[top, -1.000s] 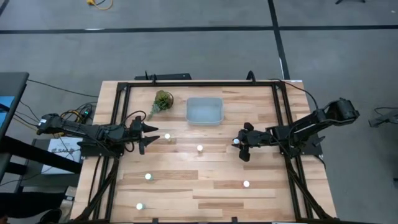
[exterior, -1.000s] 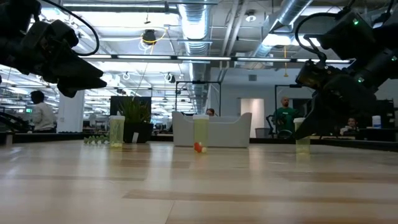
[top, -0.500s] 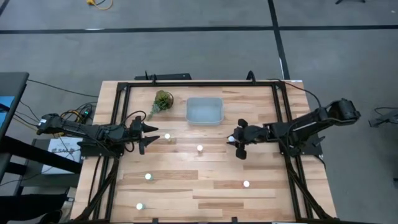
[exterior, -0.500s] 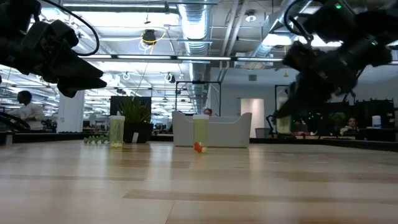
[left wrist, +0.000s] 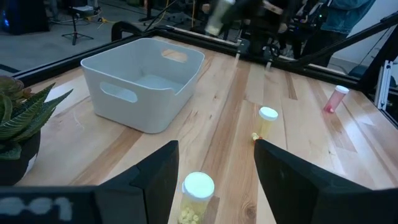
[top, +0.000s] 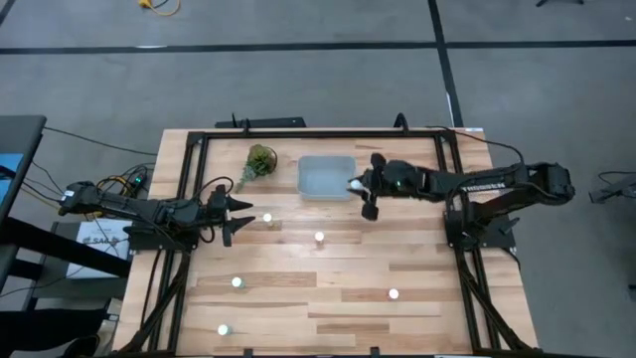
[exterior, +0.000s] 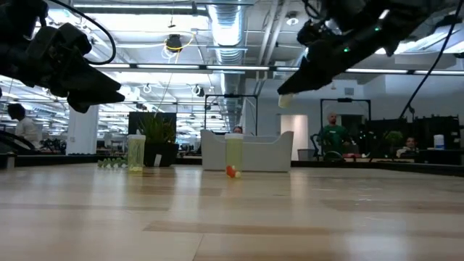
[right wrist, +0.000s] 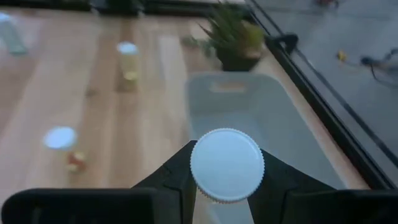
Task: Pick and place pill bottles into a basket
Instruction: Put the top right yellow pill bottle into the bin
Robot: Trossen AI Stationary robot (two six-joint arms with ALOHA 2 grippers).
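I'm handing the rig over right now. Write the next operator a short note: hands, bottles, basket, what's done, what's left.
Right hand: shut on a pill bottle, at the basket right edge, not released.
Left hand: open, raised over the table's left side, beside an upright bottle.
Basket looks empty.
Left: drop this bottle, then five on the table, at centre, front left, front edge and front right.

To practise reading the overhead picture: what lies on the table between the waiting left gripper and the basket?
In the high view, one white-capped pill bottle stands between the left gripper and the basket.
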